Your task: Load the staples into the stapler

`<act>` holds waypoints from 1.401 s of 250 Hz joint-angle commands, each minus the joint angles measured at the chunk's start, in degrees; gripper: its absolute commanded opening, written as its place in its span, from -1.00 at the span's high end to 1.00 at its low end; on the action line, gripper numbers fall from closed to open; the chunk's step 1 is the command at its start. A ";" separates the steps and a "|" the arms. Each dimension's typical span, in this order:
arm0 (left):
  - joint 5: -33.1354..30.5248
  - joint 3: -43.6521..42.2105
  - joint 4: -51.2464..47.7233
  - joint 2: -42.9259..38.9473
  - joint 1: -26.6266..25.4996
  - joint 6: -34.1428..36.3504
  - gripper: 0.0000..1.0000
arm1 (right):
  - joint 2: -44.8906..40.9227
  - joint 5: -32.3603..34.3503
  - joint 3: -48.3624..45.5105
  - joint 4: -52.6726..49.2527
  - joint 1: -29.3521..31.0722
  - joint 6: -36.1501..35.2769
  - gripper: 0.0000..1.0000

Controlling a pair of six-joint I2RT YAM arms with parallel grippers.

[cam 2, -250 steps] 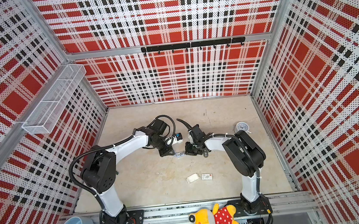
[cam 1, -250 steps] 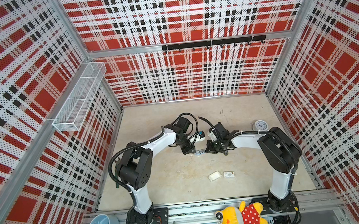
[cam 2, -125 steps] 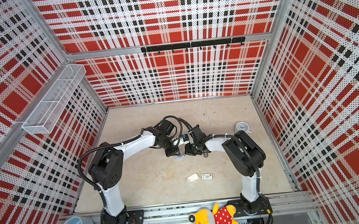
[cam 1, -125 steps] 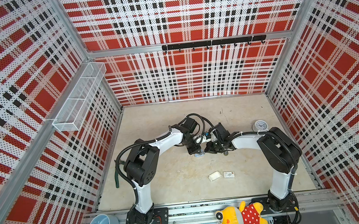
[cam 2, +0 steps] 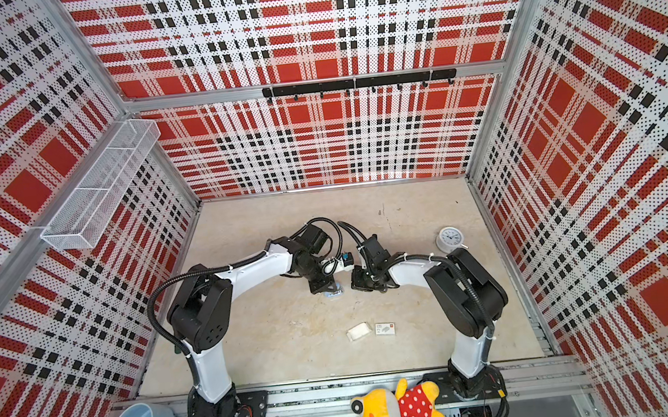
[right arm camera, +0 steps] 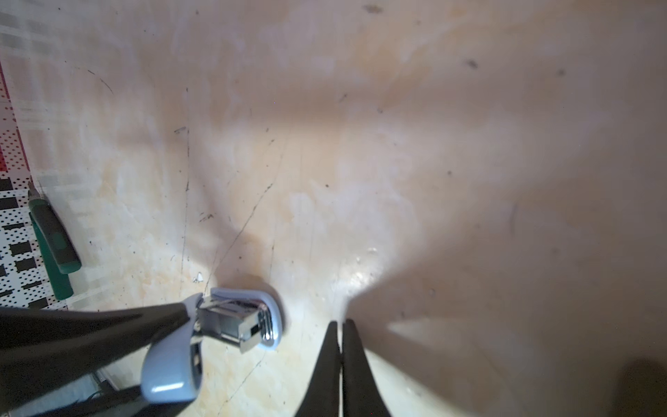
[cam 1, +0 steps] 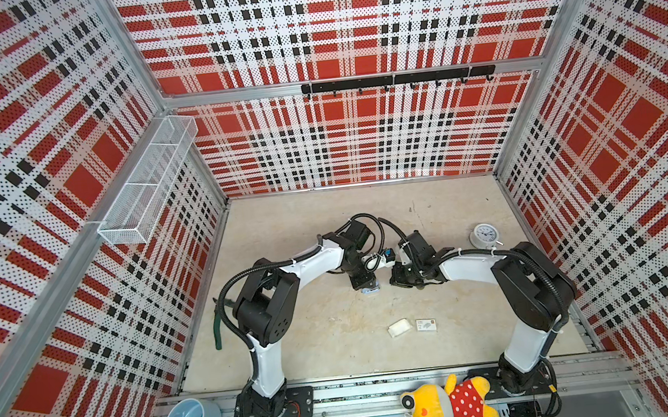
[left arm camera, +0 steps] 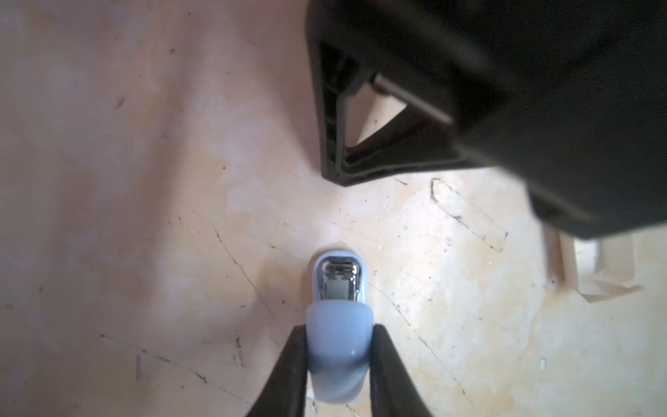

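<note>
Red plaid walls box in a beige counter (cam 1: 316,345). Both arms rise from the front rail, elbows out, white forearms angled inward to meet mid-counter, wrists bent down. The left pincer (left arm camera: 339,330) points at the surface and pinches the blue cover of the stapler (right arm camera: 220,325). The silver channel is exposed beneath the cover, low over the counter. Just beside it, the right pincer (right arm camera: 341,325) is pressed together, with nothing between its tips. A white card tray (cam 1: 399,327) and printed sleeve (cam 1: 426,324) lie side by side nearer the front, well apart from the stapler.
</note>
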 commanded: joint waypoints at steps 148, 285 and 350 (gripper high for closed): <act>-7.11 -0.06 -1.70 2.20 -2.99 -0.21 0.70 | -21.68 8.39 0.82 -13.75 -5.79 -3.93 0.82; -14.96 8.96 -11.45 10.77 -6.71 2.32 0.73 | -35.74 9.27 -7.94 -18.83 -6.89 -3.10 0.83; -19.19 11.40 -14.93 14.82 -8.15 2.81 0.73 | -38.33 9.36 -9.98 -19.32 -6.98 -2.94 0.83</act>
